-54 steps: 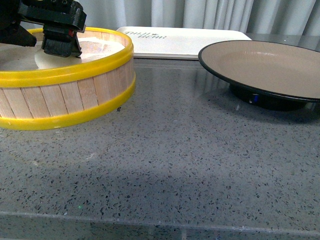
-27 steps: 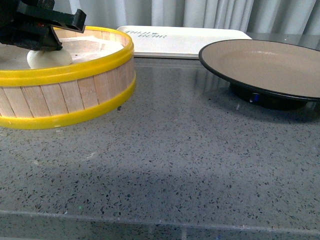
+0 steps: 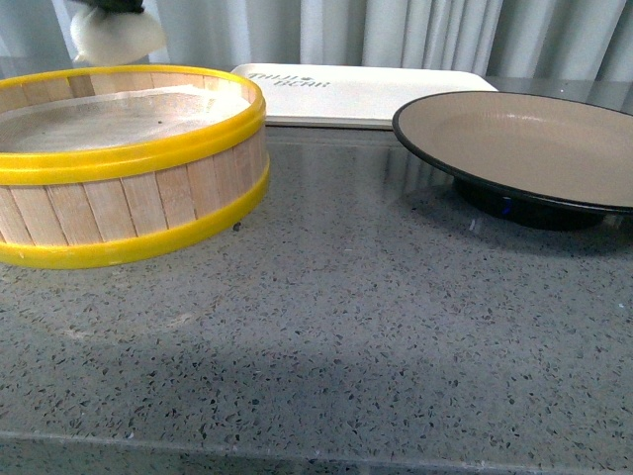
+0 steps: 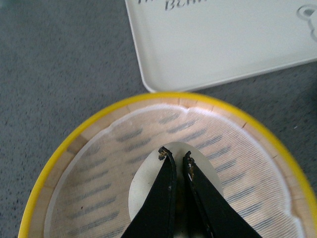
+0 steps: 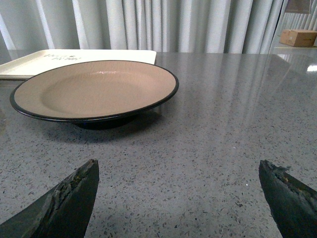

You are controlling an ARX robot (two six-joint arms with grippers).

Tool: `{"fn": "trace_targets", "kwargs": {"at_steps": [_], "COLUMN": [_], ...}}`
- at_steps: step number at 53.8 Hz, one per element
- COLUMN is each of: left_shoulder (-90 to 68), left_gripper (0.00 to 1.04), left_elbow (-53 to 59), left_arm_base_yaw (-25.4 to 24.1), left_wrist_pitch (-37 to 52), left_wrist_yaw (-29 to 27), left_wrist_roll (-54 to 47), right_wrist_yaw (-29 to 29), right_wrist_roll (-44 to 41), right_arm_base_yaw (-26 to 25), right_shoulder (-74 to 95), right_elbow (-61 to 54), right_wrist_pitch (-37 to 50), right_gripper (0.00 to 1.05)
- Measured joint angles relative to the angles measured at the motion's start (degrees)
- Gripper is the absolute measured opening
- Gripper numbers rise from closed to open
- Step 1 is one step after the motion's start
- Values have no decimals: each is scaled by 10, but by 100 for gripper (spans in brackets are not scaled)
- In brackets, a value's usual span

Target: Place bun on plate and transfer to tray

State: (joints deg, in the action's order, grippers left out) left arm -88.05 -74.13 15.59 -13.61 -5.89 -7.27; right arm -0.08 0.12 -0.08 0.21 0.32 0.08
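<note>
The white bun (image 3: 117, 38) hangs at the top left of the front view, lifted clear above the steamer basket. My left gripper (image 4: 175, 156) is shut on the bun (image 4: 143, 191), its black fingers pinching the bun's top. The tan plate (image 3: 524, 139) with a black rim stands empty at the right, and the right wrist view also holds the plate (image 5: 94, 89). The cream-white tray (image 3: 366, 84) lies at the back. My right gripper (image 5: 178, 181) is open low over the bare counter, short of the plate.
A yellow-rimmed wooden steamer basket (image 3: 129, 198) stands at the left, its lined floor (image 4: 99, 193) directly beneath the bun. Grey speckled counter (image 3: 346, 327) fills the foreground. Curtains hang behind, and a cardboard box (image 5: 299, 37) sits far off.
The left gripper has risen with the bun, lifting it out of the steamer basket to the top edge of the front view. The basket stayed in place.
</note>
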Motion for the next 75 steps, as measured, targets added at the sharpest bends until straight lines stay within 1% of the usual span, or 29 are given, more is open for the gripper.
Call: {"fn": "trace_targets", "kwargs": {"at_steps": [7,15,16,23,30,38,43,53,72,73,74,75], "left_shoulder": [-15,-96,-116,-203,-247,-271,-284,-314,-331,-331,-331,-331], "left_gripper": [4,4,4,4,4,4,4,4,4,6,12,16], "left_elbow": [-50,-167,-188,-261,-296,-313,-315,-317,-319,-318,-319,-319], "left_arm_base_yaw": [36,125,144,223,261,282,292,295,300,301,301,301], "left_wrist_pitch": [-3,-23,-25,-30,-35,-37,-30,-19,-19,-21,-24,-25], "left_wrist_yaw": [-7,-19,-22,-36,-37,-36,-47,-70,-70,-68,-64,-63], "left_wrist_roll": [3,15,15,6,-1,-2,-16,-50,-56,-53,-49,-48], "right_wrist_yaw": [0,0,0,0,0,0,0,0,0,0,0,0], "right_wrist_roll": [0,0,0,0,0,0,0,0,0,0,0,0], "right_arm_base_yaw": [0,0,0,0,0,0,0,0,0,0,0,0], "right_shoulder": [0,0,0,0,0,0,0,0,0,0,0,0], "right_elbow": [0,0,0,0,0,0,0,0,0,0,0,0], "right_wrist_pitch": [0,0,0,0,0,0,0,0,0,0,0,0], "right_gripper": [96,96,96,96,96,96,96,96,96,96,96,96]}}
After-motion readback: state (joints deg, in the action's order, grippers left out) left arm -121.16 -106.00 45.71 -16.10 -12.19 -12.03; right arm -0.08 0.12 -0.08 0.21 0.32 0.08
